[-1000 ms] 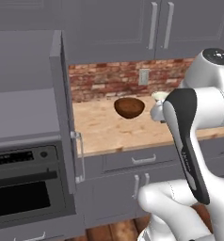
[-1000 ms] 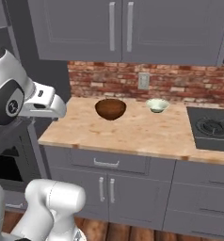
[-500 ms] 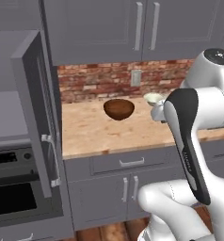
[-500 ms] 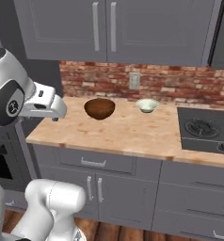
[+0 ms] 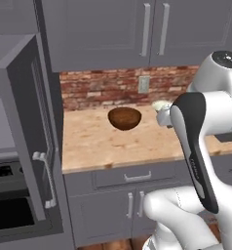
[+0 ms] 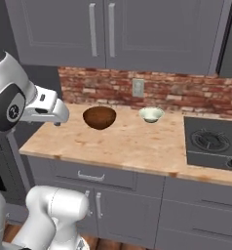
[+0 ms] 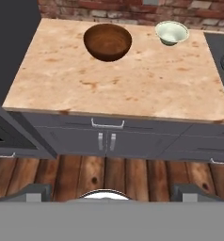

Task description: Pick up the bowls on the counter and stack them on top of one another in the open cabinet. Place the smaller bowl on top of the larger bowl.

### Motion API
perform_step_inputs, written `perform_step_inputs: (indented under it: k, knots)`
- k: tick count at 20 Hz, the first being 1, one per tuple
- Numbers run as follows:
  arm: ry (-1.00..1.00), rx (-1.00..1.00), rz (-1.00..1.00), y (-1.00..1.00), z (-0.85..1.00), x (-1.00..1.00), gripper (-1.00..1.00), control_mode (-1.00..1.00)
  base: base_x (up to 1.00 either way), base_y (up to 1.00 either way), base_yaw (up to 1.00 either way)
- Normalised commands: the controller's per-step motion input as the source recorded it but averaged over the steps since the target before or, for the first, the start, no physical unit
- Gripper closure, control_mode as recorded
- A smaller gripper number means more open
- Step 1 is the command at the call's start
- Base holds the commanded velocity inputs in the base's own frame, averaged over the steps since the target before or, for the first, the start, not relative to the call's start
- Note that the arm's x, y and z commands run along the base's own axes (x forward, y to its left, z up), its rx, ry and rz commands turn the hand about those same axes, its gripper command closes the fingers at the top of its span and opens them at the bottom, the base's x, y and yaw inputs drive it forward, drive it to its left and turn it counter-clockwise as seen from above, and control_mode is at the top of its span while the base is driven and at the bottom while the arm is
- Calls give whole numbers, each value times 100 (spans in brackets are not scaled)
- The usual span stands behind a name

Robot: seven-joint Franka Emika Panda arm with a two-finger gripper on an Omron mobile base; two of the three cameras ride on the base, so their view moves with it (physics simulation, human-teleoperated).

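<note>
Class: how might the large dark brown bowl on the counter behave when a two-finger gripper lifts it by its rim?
The larger bowl looks rigid, so probably no flexing. Its glossy surface may be slippery. Being wide, it could tilt if pinched at one side.

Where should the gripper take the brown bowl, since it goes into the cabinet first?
Probably the rim of the larger bowl, pinched from above: it sits upright and open on the counter, apart from the smaller bowl, and looks too wide to span whole.
</note>
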Motion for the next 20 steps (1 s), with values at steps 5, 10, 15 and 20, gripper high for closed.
perform_step_inputs:
  k: [5,10,15,20]
  knots:
    - [0,0,0,0,0,0,-100,100,46,-16,8]
    - [0,0,0,0,0,0,-100,100,45,-14,9]
    - [-1,0,1,-3,-2,4,-100,-100,29,-10,6]
    - [-10,2,4,-11,-15,2,-100,-100,0,0,0]
